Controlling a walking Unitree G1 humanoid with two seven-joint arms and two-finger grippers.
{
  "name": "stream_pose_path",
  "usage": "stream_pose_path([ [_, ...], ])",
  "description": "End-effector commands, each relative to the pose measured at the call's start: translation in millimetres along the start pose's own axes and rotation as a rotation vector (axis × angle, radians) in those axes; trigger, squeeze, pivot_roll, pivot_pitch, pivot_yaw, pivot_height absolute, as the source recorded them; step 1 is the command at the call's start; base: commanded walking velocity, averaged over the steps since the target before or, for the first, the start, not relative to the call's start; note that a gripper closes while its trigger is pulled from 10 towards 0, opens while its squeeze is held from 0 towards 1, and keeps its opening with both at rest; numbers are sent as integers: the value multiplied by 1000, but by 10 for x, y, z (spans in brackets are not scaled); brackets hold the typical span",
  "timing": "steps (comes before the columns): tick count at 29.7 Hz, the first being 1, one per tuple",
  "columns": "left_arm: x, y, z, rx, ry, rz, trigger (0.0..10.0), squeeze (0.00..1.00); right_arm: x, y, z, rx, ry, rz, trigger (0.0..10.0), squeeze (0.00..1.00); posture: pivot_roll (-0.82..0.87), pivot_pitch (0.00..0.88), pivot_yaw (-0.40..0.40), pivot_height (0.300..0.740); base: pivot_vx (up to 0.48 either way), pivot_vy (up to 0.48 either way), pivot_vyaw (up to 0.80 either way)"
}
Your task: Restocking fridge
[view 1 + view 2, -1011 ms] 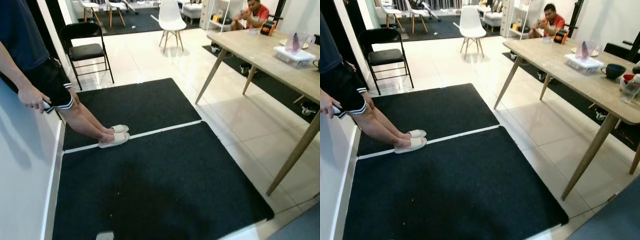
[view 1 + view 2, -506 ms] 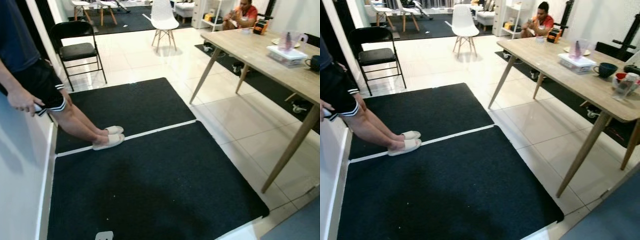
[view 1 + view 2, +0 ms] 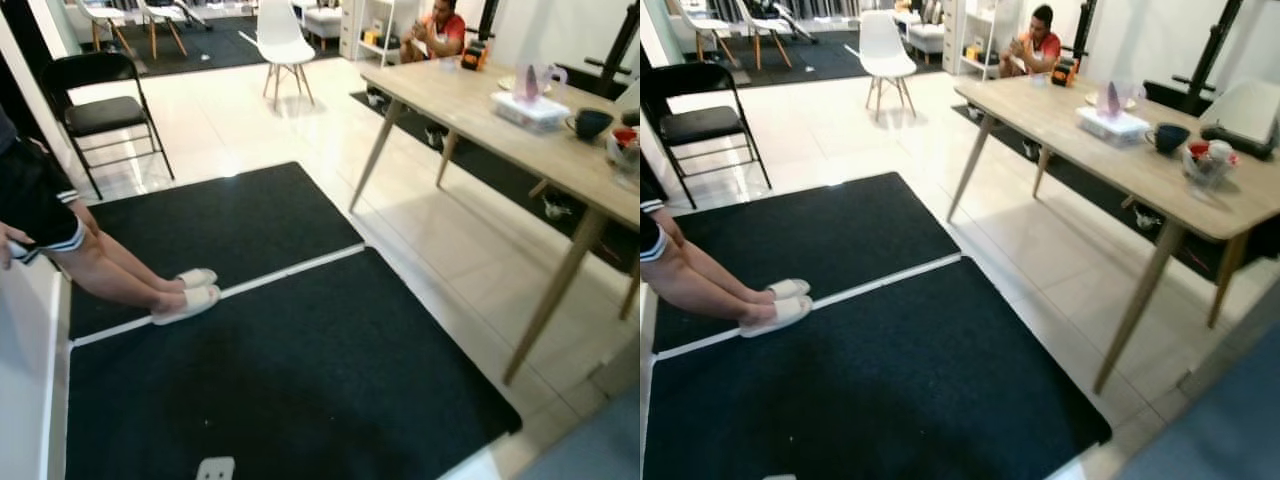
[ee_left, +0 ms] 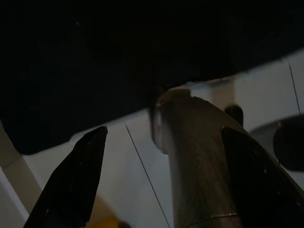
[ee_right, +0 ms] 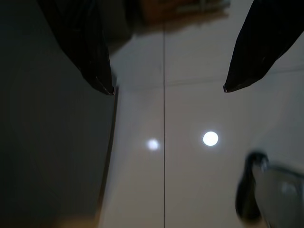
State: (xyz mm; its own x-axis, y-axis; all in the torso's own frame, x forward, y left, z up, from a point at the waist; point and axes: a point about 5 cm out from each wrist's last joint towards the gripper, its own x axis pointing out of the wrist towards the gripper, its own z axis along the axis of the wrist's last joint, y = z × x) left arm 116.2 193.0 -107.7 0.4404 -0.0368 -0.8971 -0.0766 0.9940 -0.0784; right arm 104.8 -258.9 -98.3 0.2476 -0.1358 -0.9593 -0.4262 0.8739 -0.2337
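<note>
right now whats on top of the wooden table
On the wooden table: a clear lidded box, a dark mug, a glass bowl and an orange-black item. The box's contents cannot be made out.

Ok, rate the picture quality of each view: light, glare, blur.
Left and right eye views: evenly lit and softly blurred, with window glare on the glossy white floor tiles. Left wrist view: very dark and underexposed, the left tool open over the white floor tiles. Right wrist view: brighter but out of focus, the right tool open above two round lamp reflections.
</note>
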Motion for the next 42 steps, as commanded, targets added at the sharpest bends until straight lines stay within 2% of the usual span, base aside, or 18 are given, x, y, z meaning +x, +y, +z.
stream_pose_path([
  [1,-13,4,-94,1,42,-4,10000,0,1,-1,31,9,-17,0,10000,0,-68,0,-34,740,386,0,0],
  [37,-11,-16,-96,6,41,-13,10000,0,-2,-19,21,11,0,3,10000,0,-71,0,-38,740,390,0,0],
  [42,-10,-20,-96,7,41,-14,10000,0,-3,-28,-4,11,24,-1,10000,0,-69,0,-40,740,394,0,-781],
])
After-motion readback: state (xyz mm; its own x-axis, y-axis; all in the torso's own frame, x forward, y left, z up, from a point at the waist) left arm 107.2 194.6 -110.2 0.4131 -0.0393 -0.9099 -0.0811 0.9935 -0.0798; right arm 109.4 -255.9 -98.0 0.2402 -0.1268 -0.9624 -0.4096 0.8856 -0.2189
